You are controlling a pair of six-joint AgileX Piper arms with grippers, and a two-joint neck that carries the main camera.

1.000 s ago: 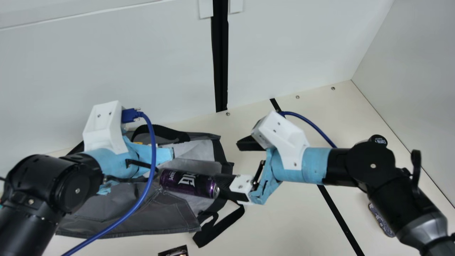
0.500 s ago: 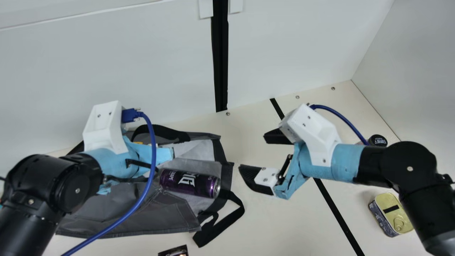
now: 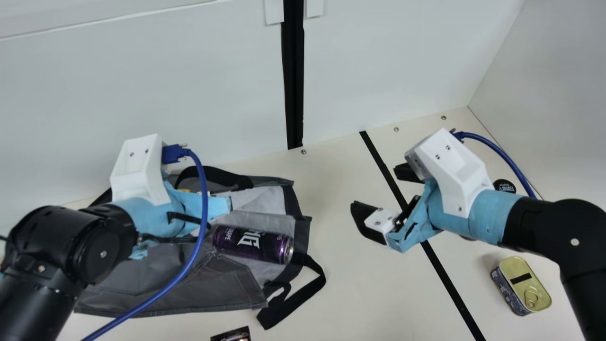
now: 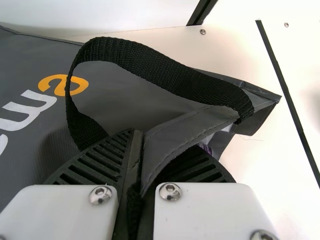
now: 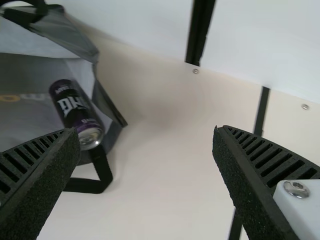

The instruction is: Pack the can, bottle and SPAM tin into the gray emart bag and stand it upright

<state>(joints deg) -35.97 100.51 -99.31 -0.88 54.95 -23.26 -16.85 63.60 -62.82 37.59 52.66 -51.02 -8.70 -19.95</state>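
Note:
The gray bag point(image 3: 180, 284) lies on its side with its mouth toward the middle of the table. Inside that mouth rests the purple can point(image 3: 253, 244), also visible as a can point(image 5: 75, 112) in the right wrist view. My left gripper point(image 3: 220, 213) is at the bag's upper layer; in its wrist view the left gripper point(image 4: 137, 165) pinches the bag's edge point(image 4: 185, 132) beside a black handle. Right of the bag, my right gripper point(image 3: 378, 194) stands open and holds nothing, and its wrist view shows the right gripper point(image 5: 145, 140) with fingers wide apart. The SPAM tin point(image 3: 525, 285) lies at the right.
A black round lid point(image 3: 504, 186) shows behind my right arm, its body hidden. A small dark packet point(image 3: 232, 334) lies at the front edge of view. The bag's black strap point(image 3: 296, 298) loops onto the table. White walls stand behind and at the right.
My right gripper has moved away from the can to the right, leaving the can in the bag's mouth. The tin has come out from behind the right arm. The left arm has kept still.

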